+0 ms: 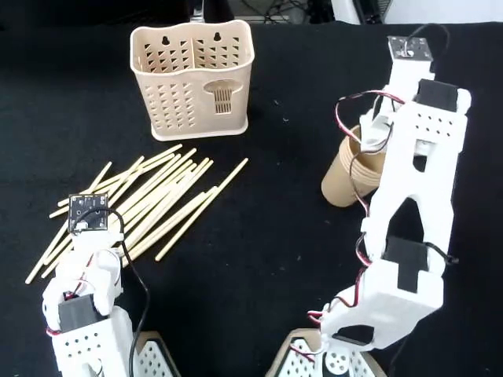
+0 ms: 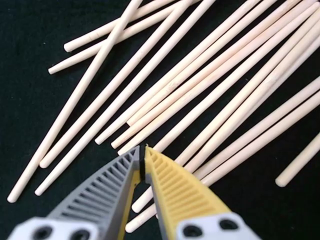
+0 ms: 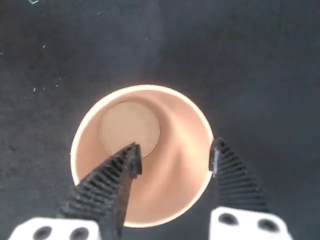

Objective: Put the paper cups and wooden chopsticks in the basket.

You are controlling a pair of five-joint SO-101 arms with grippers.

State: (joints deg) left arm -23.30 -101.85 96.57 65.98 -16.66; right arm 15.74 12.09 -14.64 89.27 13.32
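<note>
Several wooden chopsticks [image 1: 157, 196] lie fanned out on the black table, left of centre and in front of the beige basket [image 1: 181, 102]. My left gripper [image 2: 144, 148] hovers low over the chopsticks [image 2: 210, 90], its grey and yellow fingers shut tip to tip with nothing seen between them. A stack of brown paper cups [image 1: 350, 173] leans at the right, partly under the right arm. In the right wrist view my right gripper [image 3: 175, 150] is open and straddles the rim of the paper cup [image 3: 150, 190], with one finger inside the mouth and the other outside.
The perforated basket has two compartments and stands upright at the back, with nothing seen inside it. Black cloth covers the whole table [image 1: 267, 251]. The white right arm [image 1: 413, 204] spans the right side. Both arm bases sit at the front edge.
</note>
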